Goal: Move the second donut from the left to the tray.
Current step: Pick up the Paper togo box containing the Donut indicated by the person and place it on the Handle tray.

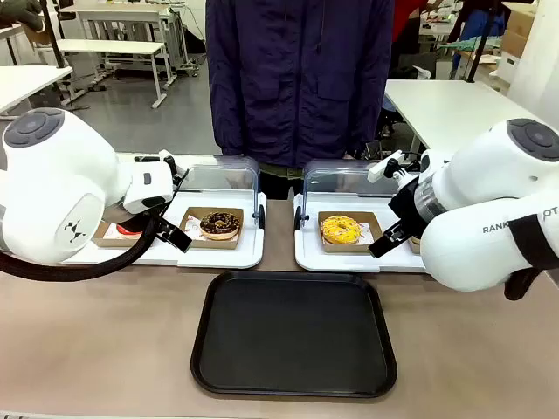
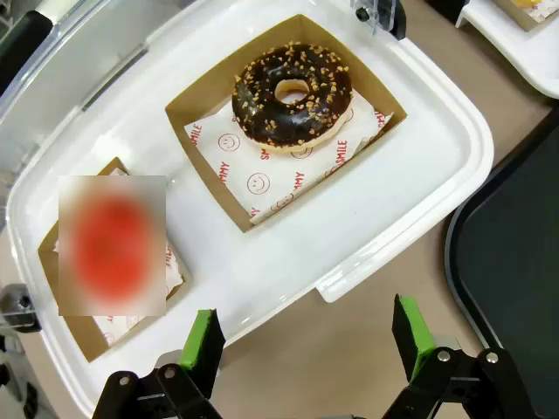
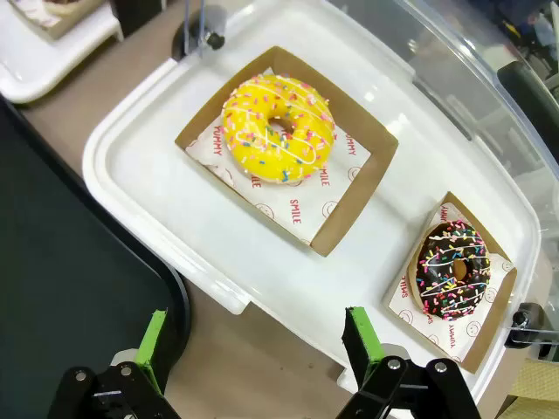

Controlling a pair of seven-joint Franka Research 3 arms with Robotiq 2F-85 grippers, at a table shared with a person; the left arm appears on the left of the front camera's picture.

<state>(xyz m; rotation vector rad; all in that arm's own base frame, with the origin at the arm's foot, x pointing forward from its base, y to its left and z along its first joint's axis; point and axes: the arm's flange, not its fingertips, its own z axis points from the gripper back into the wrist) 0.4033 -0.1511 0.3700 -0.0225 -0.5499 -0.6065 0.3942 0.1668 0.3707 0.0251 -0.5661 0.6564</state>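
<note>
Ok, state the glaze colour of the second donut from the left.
Donut: dark brown, tan crumbs; best in left wrist view.

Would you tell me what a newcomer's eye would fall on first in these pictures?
The bright yellow donut, right of the middle, stands out first, with the chocolate donut to its left. In front of both, nearer the camera, lies a large black tray.

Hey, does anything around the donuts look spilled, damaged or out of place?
Nothing stands out. The chocolate crumb donut, yellow donut and sprinkled dark donut look whole, each sitting flat in its cardboard tray, with no crumbs or glaze visible on the white display trays or the black tray.
</note>
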